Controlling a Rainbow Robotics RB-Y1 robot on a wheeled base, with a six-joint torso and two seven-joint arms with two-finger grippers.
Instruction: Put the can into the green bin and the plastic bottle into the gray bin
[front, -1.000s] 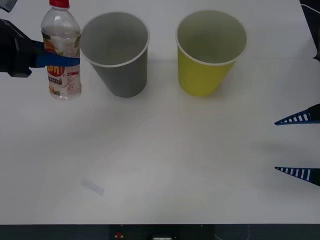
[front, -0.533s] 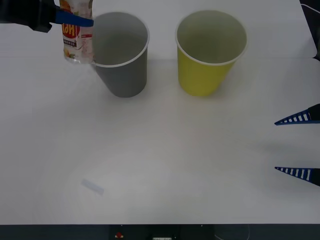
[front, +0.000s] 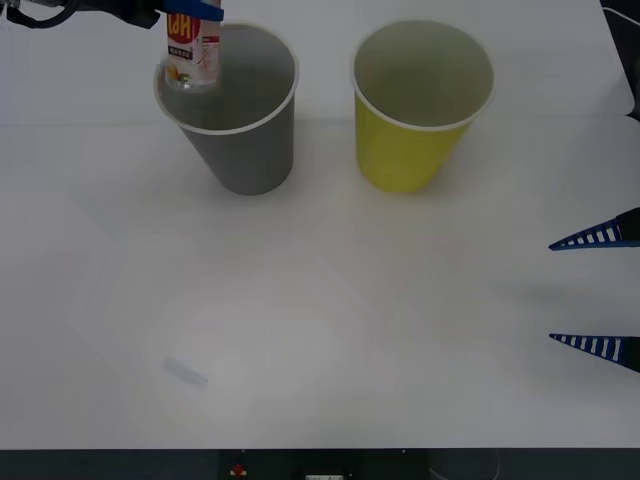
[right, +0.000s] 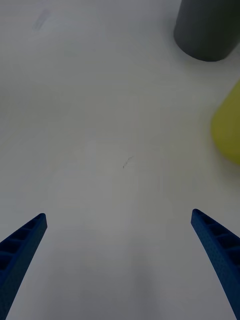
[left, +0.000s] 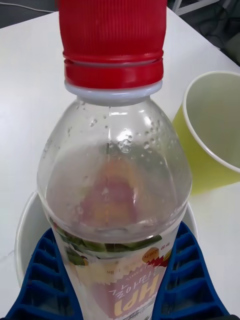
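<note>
My left pincer (front: 205, 10) grips the bottle (front: 190, 55) upright, over the opening of the gray bin (front: 245, 150). If I release now, it should drop into the bin. My right pincer (front: 597, 292) waits open at the right side.

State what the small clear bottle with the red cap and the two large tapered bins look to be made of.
The small clear bottle: thin transparent plastic, glossy, droplets inside; ribbed red plastic cap. The dark gray bin and yellow-green bin: probably coated paper, matte, with rolled rims like paper cups; plastic is possible.
</note>
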